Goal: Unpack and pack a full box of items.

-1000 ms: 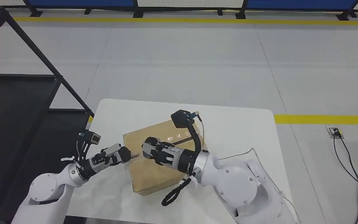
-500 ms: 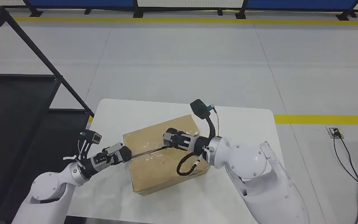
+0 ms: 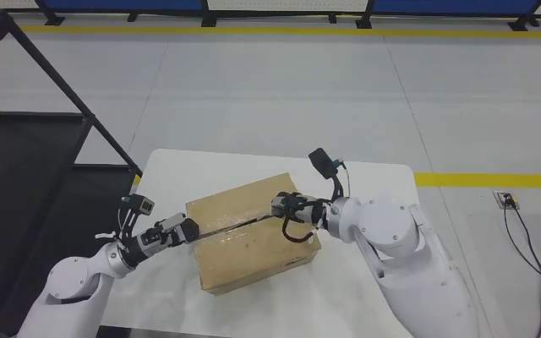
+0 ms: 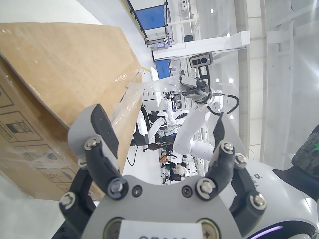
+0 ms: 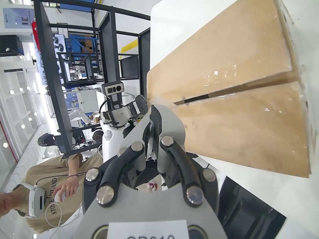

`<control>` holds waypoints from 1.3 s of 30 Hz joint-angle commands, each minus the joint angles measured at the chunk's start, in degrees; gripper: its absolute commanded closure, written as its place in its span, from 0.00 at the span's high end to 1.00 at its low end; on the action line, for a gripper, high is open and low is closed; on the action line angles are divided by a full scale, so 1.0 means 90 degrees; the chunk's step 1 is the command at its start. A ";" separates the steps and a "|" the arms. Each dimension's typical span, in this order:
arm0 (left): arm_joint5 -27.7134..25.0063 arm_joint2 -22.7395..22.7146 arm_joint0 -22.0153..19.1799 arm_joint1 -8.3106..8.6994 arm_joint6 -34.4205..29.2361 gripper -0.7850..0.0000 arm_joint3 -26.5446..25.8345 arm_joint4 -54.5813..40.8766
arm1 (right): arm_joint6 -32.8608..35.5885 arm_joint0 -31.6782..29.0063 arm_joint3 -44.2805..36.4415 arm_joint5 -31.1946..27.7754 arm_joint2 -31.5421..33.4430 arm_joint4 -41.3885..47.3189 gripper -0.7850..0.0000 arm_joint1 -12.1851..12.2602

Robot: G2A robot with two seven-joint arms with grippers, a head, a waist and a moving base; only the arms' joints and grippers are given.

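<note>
I am seeing the cardboard box [image 3: 249, 241] sitting closed near the middle of the white desk [image 3: 363, 182], turned at an angle to the desk's edges. The right end effector [image 3: 283, 207] is hovering over the box's far right part, its fingers pressed together on a strip of clear tape [image 4: 159, 84]. The strip is stretching taut from the lid up to that pinch. I am judging this to be the unsealing step, with the tape being held high and tight so it peels along the seam [image 5: 224, 91] rather than tearing.

The left end effector [image 4: 162, 130] is standing spread wide with nothing in it, at the box's opposite side by the end of the seam. I am reading that as a brace against the pull, though I cannot tell whether its pad is actually touching the cardboard.

The box is plain brown corrugated board, matte, flat and sharp-cornered, with printed handling symbols on one side. Its two lid flaps [image 5: 219, 50] are meeting along a narrow dark gap. Glossy film is shining along the seam and edges, and the lifted tape is looking thin, crinkled and see-through. The finger pads are black and look rubbery.
</note>
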 commanded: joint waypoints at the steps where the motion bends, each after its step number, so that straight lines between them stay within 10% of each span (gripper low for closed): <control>1: -0.0001 0.0000 -0.0010 0.0002 -0.0009 1.00 0.0010 -0.0007 | -0.0137 0.0053 0.0033 0.0162 0.0025 -0.0107 0.00 0.0009; 39: 0.0037 -0.0033 -0.0038 0.0036 0.0028 1.00 0.0004 -0.0092 | -0.0251 0.0655 0.1012 0.1348 -0.0463 0.0688 0.00 0.0210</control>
